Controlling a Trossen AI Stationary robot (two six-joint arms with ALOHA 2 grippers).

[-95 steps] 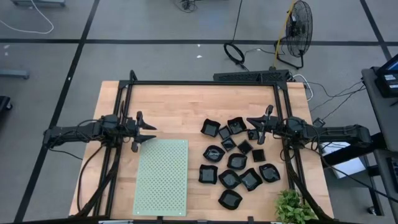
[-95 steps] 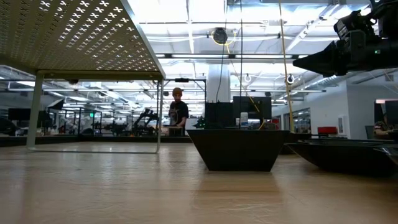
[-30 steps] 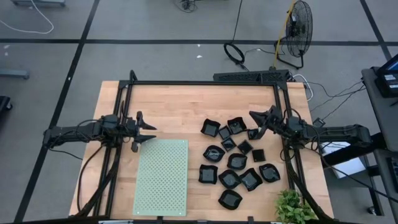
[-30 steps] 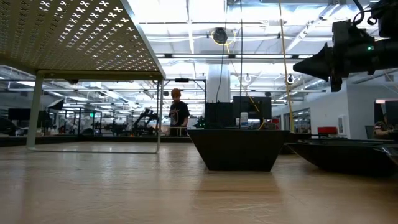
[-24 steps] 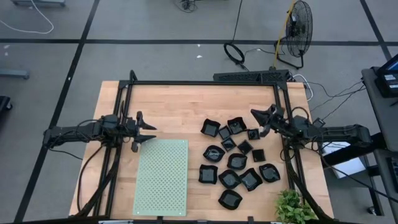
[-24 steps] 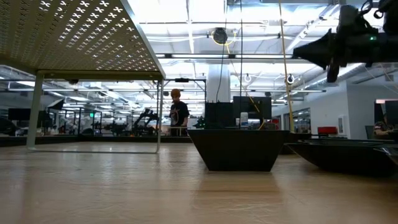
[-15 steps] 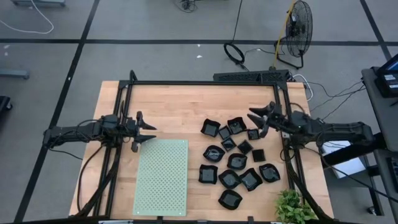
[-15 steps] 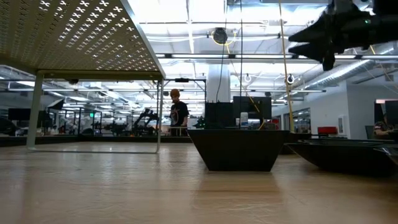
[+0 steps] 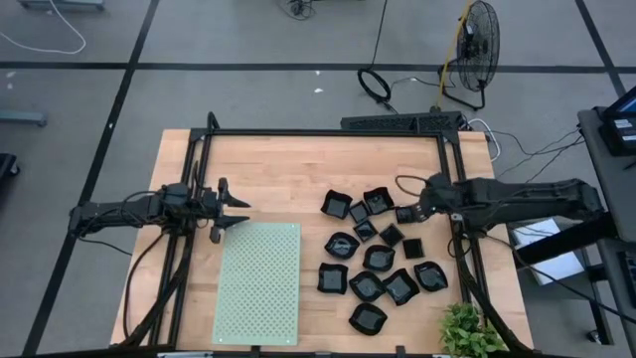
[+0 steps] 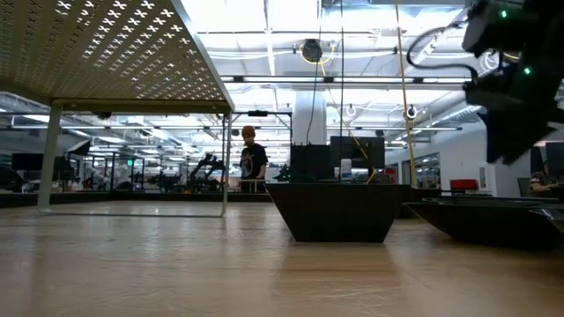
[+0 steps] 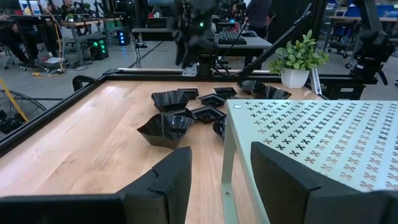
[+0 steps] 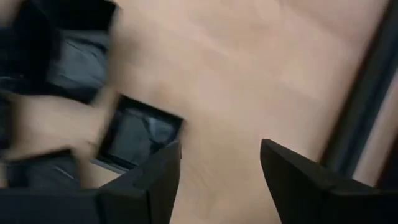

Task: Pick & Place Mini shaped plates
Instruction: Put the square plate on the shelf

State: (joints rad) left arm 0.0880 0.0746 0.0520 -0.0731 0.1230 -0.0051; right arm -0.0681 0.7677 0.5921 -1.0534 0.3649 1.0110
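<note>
Both pairs of jaws stand parted and empty. Wooden table: pale planks inside a black frame, carrying everything below. Pale green perforated mat: a rectangle on the table's left half, raised on thin legs as the low view shows. Left gripper: hovers just beside the mat's far corner, fingers spread with the mat's edge showing between them. Right gripper: points steeply down at the right edge of the dish cluster, its two dark fingers set wide above bare wood, a small square dish just beside one of them. Mini shaped plates: about a dozen glossy black shallow dishes, grouped loosely on the table's right half, some touching, some apart. Their outlines vary; the left wrist view shows a wavy-edged one nearest and flatter square ones behind. Potted green plant: at the table's near right corner.
</note>
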